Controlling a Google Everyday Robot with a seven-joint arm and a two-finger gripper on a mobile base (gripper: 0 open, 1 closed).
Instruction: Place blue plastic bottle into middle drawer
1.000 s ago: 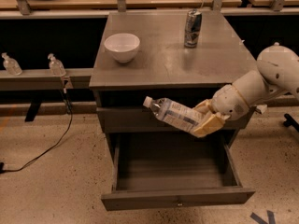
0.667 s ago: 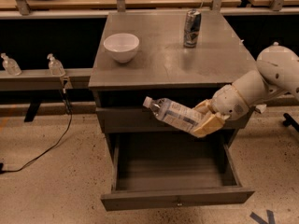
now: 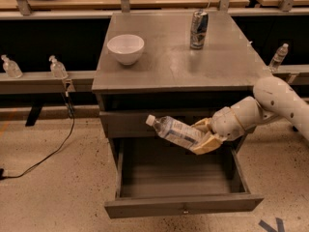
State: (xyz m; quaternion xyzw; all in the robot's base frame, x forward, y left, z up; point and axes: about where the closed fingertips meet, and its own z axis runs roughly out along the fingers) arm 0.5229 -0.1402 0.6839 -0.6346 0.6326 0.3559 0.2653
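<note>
My gripper [image 3: 204, 135] is shut on the blue plastic bottle [image 3: 175, 131], a clear bottle with a white cap and a pale label. It holds the bottle tilted, cap up and to the left, in front of the cabinet. The bottle hangs above the middle of the open middle drawer [image 3: 182, 207], a wide grey drawer with a deep tray and a small knob on its low front panel. My white arm [image 3: 270, 103] reaches in from the right.
On the grey cabinet top [image 3: 164, 71] stand a white bowl [image 3: 125, 48] and a silver-and-blue can [image 3: 198, 29]. Small clear bottles stand on the rail at the left [image 3: 57, 67] and at the right [image 3: 278, 57]. A black cable [image 3: 53, 149] runs over the floor at the left.
</note>
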